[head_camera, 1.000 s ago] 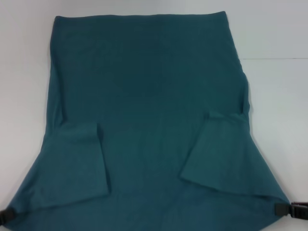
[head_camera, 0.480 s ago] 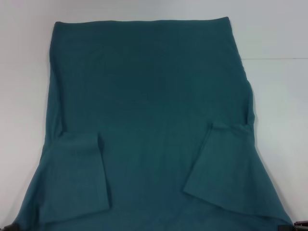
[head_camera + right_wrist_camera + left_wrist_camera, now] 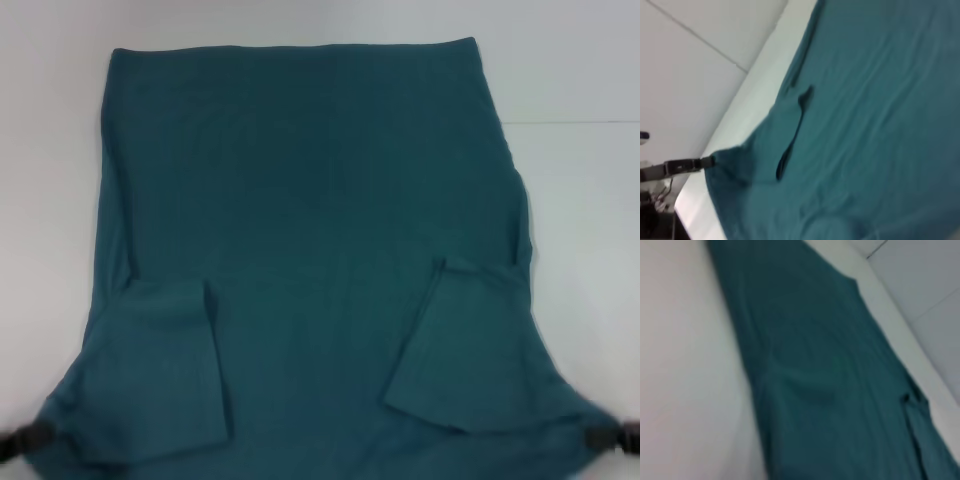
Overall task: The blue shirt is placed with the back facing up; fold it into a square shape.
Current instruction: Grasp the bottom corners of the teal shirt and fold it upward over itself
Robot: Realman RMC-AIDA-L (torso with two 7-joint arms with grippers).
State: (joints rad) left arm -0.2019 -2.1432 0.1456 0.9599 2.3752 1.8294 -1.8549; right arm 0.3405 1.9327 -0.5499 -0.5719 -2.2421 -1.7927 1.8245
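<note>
Large dark teal-blue cotton shirt (image 3: 310,230) flat on white table (image 3: 580,200), sleeves folded inward, left pincer (image 3: 30,437) and right pincer (image 3: 600,438) clamping near corners, bare table either side

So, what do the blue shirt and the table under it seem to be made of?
The blue shirt looks like soft, matte knit cloth, probably cotton: it drapes, wrinkles faintly and stretches into points where the left gripper and right gripper pull its near corners. The table looks like a smooth, hard white surface, perhaps laminate; I cannot be sure.

Shirt (image 3: 310,230) flat on table (image 3: 580,200); sleeves folded inward.
</note>
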